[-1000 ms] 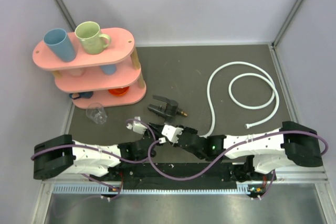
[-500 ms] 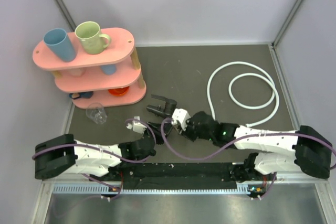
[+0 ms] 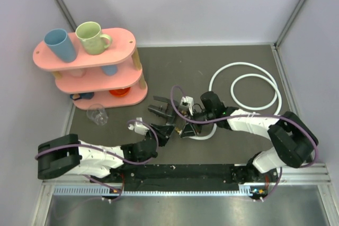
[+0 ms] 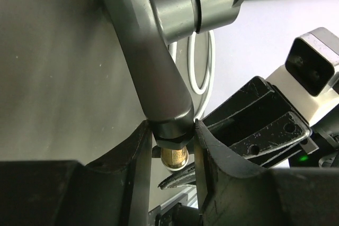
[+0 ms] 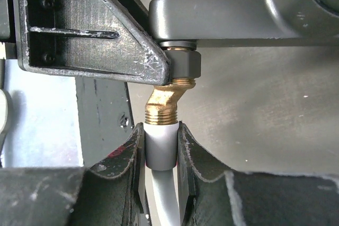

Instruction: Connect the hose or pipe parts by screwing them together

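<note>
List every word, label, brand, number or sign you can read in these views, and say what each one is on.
No word, brand or number can be read in any view.
Tap fitting: a small red mark beside a blue one on its body, no letters.
Green mug, blue cup, pink shelf: plain, no print.
Hose: no print visible.

pink shelf (image 3: pixel 123 38) holds blue cup (image 3: pixel 60 45), green mug (image 3: pixel 91 37); clear glass (image 3: pixel 97 114) nearby
</note>
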